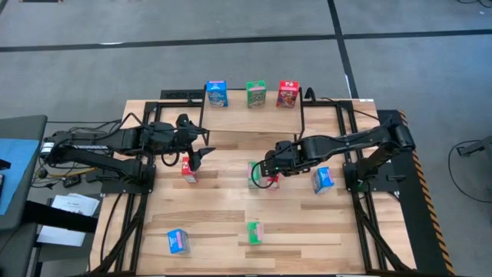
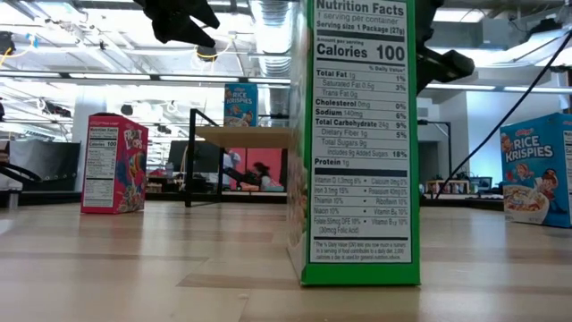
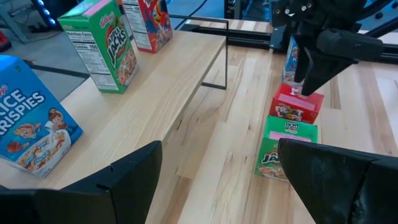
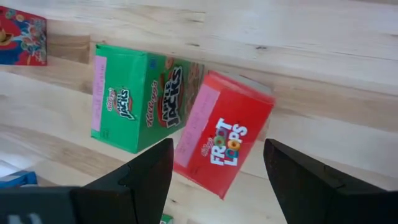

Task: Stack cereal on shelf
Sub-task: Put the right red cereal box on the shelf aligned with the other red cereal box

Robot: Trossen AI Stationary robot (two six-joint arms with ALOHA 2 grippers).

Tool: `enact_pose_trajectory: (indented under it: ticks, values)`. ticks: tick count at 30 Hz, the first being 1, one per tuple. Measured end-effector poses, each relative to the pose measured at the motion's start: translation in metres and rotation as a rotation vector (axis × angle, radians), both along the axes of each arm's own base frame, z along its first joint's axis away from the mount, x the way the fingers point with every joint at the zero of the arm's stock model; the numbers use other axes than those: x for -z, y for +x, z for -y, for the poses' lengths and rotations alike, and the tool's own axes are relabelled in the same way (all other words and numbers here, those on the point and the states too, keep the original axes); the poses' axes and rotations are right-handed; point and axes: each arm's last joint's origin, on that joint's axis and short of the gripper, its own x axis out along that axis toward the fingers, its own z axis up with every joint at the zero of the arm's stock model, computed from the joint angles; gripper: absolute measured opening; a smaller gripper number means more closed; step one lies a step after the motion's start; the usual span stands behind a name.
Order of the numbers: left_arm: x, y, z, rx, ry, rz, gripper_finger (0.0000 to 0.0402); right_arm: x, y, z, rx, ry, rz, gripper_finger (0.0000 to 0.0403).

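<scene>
**Froot Loops under the right jaws**

While three boxes stand upright on the shelf (image 1: 254, 115), reading Rice Krispies (image 3: 28, 134), Apple Jacks (image 3: 102, 43) and Froot Loops (image 1: 287, 94), the right gripper (image 4: 214, 180) hovers with jaws spread above a tilted red Froot Loops box (image 4: 221, 134) mid-worktop, beside a green Apple Jacks box (image 4: 134, 102). The left gripper (image 3: 217, 180) waits, jaws spread.

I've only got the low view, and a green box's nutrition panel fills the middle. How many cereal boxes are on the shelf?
Observer: Three stand on the shelf: a blue box, a green box and a red box.
Operator: Where's the right hand?
Observer: The right hand is mid-table, open, straddling a Froot Loops box beside an Apple Jacks box.
Operator: And the left?
Observer: The left hand waits open by an upright red carton.
</scene>
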Motion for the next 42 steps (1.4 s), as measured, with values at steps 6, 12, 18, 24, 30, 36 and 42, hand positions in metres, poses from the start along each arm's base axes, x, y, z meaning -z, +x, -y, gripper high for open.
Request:
enact_pose_trajectory:
  ticks: [6,12,18,24,30,36,42]
  values:
    - [0.0,0.0,0.0,0.0,0.0,0.0,0.0311,0.013,0.006,-0.002,-0.009,0.01,-0.053,0.0276]
    - [0.002,-0.001,0.0,0.0,-0.001,-0.025,0.0311,0.022,0.015,-0.005,-0.037,0.022,-0.045,0.0276]
    - [0.002,-0.001,0.0,0.0,-0.001,-0.022,0.0311,0.022,0.015,-0.005,-0.048,0.021,-0.05,0.0276]
    - [0.002,-0.001,0.0,0.0,-0.001,-0.02,0.0311,0.023,0.01,-0.004,-0.072,0.01,-0.101,0.0273]
    - [0.002,-0.001,0.0,0.0,-0.002,-0.02,0.0311,0.023,0.009,-0.004,-0.097,0.0,-0.113,0.0249]
    - [0.002,-0.001,0.0,-0.001,-0.003,-0.019,0.0311,0.024,0.009,-0.004,-0.124,-0.01,-0.121,0.0201]
    - [0.002,-0.001,0.0,-0.007,-0.016,-0.013,0.0311,0.023,0.009,-0.004,-0.16,-0.021,-0.127,0.0157]
